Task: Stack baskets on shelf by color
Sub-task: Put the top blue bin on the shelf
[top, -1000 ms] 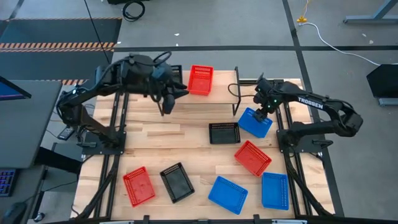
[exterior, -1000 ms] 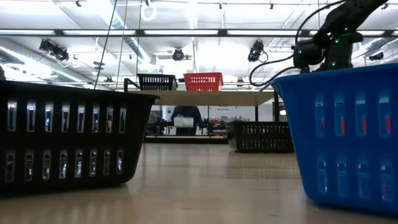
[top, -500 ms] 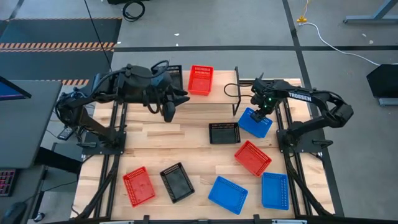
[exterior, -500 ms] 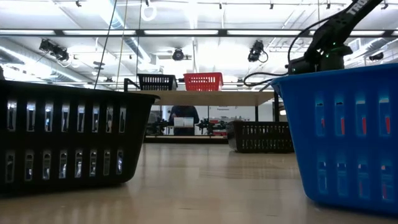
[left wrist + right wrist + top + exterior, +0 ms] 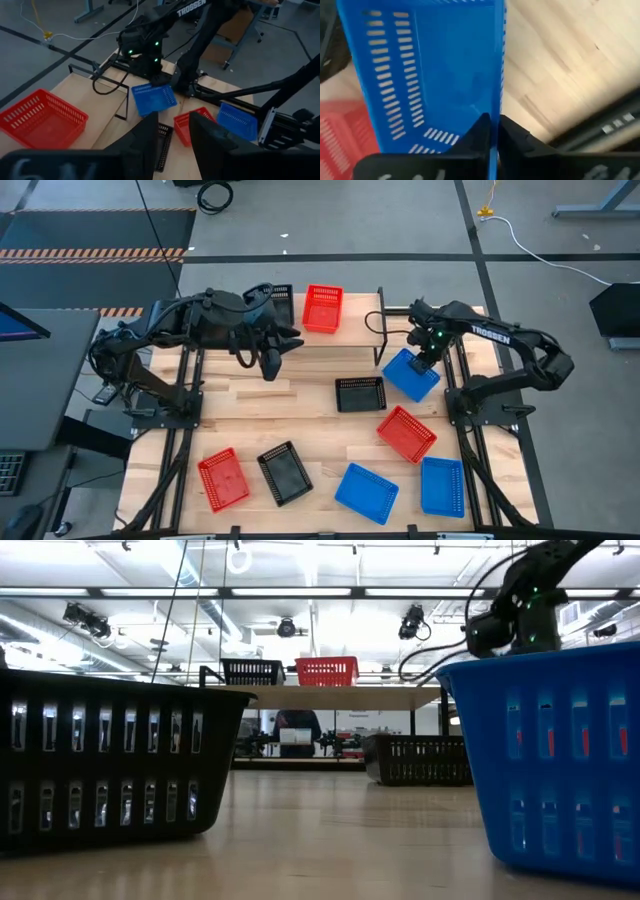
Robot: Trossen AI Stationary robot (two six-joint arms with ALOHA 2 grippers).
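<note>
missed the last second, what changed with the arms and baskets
The right gripper closed on the rim of the blue basket by the shelf. The left gripper swung slightly back over the table, holding nothing. The other baskets stayed where they were.

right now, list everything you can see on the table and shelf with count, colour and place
red baskets: three; one on the shelf, one right of centre, one near front left
black baskets: three; one on the shelf behind the left arm, one mid-table, one near front
blue baskets: three; one at the shelf's right end, two near front right
shelf: one, light wood, far edge
left gripper: open, empty, hovering over the table's left
right gripper: closed on the blue basket's rim
</note>
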